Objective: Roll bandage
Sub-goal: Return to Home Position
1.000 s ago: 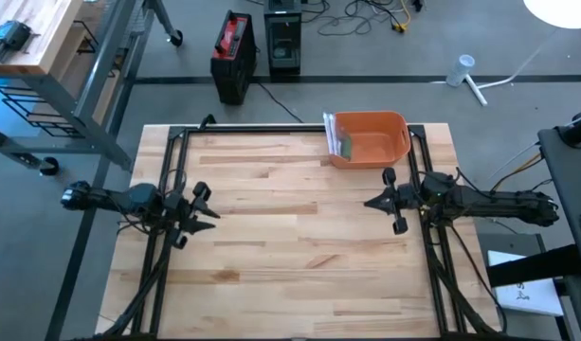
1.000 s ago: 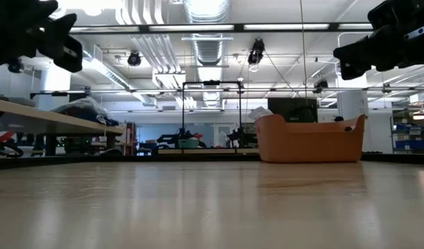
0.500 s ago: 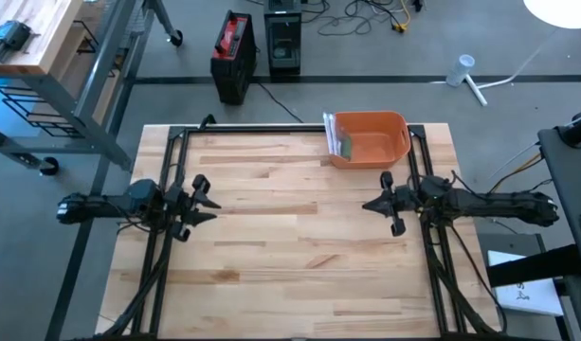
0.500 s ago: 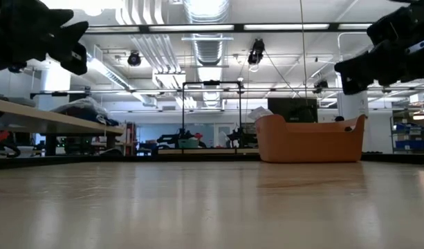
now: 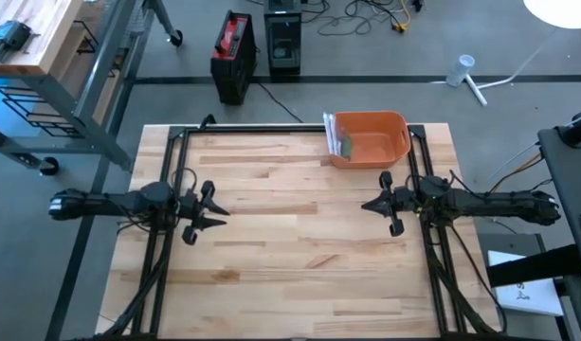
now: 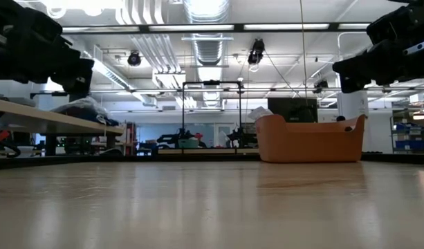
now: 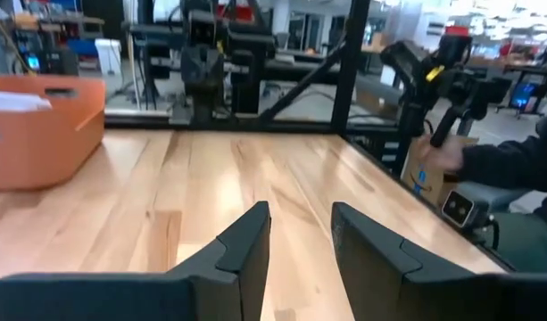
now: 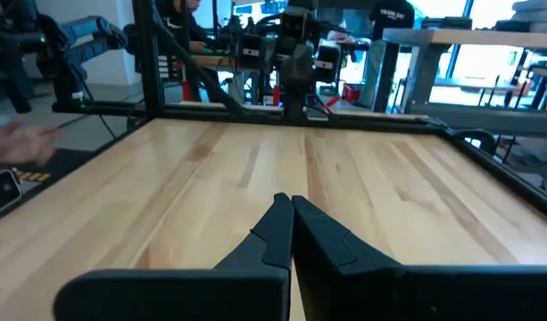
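No bandage shows plainly on the table. A white and green thing lies at the left end of the orange bin; what it is I cannot tell. My left gripper hovers level over the table's left side, its fingers a little apart with nothing between them. My right gripper hovers level over the right side, shut and empty. The two grippers point at each other across the bare wooden table.
The orange bin stands at the table's far edge, right of the middle. A black frame runs along the far edge and both sides. A person's hand and sleeve show beyond the table's edge.
My left gripper has sunk a little and swung slightly toward the table's middle and near edge, its fingers as far apart as before. My right gripper has sunk a little and then kept still, shut.
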`<state>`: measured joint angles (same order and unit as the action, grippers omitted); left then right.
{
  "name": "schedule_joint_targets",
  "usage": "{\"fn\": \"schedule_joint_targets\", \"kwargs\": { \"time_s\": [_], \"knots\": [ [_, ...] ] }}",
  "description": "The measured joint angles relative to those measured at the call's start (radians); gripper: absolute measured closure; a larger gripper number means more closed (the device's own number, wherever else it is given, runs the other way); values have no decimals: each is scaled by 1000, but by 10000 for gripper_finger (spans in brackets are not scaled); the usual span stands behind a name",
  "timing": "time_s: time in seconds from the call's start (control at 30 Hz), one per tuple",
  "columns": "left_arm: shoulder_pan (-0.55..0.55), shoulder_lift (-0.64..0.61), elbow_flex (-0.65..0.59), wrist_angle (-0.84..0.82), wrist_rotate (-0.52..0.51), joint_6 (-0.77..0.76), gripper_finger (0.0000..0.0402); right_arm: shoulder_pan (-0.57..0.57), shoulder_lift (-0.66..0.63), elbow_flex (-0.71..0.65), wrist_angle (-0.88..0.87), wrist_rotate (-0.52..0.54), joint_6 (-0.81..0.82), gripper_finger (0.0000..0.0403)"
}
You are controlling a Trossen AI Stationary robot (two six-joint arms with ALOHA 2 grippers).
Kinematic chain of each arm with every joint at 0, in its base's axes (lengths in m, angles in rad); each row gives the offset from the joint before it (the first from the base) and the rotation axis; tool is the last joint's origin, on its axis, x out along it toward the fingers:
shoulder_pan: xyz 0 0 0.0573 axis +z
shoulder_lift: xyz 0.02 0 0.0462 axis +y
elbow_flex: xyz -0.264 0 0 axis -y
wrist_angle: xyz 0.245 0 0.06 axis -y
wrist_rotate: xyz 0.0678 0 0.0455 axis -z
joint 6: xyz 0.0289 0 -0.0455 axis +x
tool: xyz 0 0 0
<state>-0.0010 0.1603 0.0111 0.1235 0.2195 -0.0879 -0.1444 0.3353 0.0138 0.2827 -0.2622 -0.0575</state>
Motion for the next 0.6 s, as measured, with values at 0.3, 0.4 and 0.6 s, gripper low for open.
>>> {"fn": "schedule_joint_targets", "kwargs": {
  "time_s": [0.3,0.4,0.6],
  "knots": [
    [0,84,7,1,0,0,287,0,6,-1,4,1,-81,403],
    [0,107,8,2,0,0,287,0,6,-1,4,0,-67,403],
    [0,147,9,3,0,0,287,0,7,-2,5,1,-48,403]
  ]
}}
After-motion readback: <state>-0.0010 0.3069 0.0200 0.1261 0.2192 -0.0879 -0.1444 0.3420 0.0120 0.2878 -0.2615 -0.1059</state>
